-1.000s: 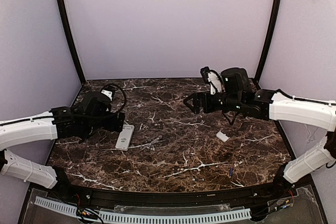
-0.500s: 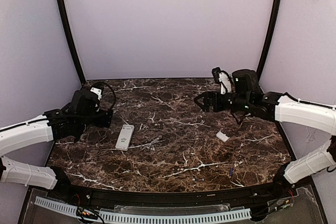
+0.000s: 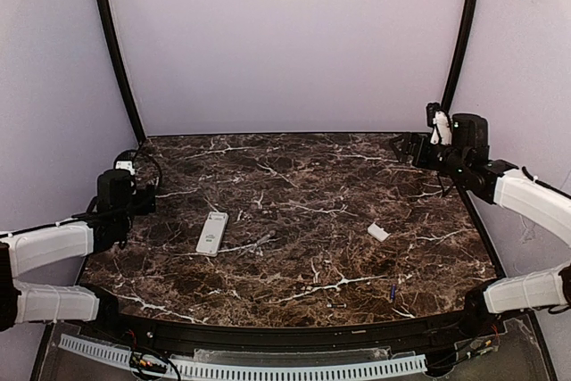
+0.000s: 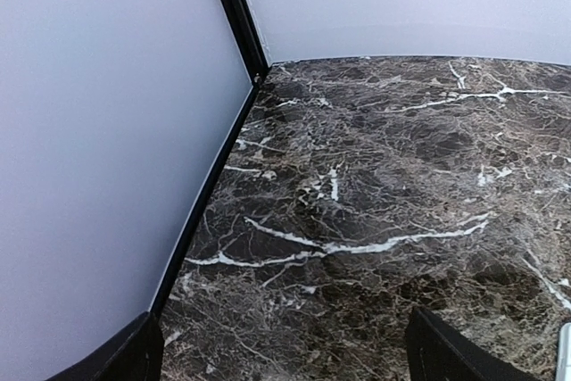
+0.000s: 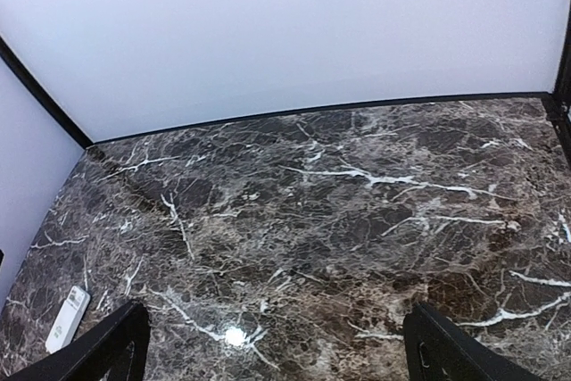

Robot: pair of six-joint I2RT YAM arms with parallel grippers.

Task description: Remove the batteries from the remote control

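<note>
The white remote control [image 3: 212, 232] lies flat on the marble table [image 3: 294, 185], left of centre; it also shows in the right wrist view [image 5: 68, 317]. One dark blue-purple battery [image 3: 393, 291] lies near the front right edge. A small white cover piece [image 3: 378, 232] lies right of centre. My left gripper [image 3: 141, 197] is open and empty at the table's left edge, well left of the remote; its fingers [image 4: 136, 356] stand wide apart. My right gripper [image 3: 401, 146] is open and empty at the far right corner.
Lilac walls with black corner posts [image 3: 114, 51] close in the table at the back and sides. A small pale speck [image 3: 337, 306] lies near the front edge; I cannot tell what it is. A black rail [image 3: 285, 335] runs along the front.
Both arms have drawn back outward from the middle: the left gripper to the left edge, the right gripper to the far right corner. The remote, cover and battery have not moved.
</note>
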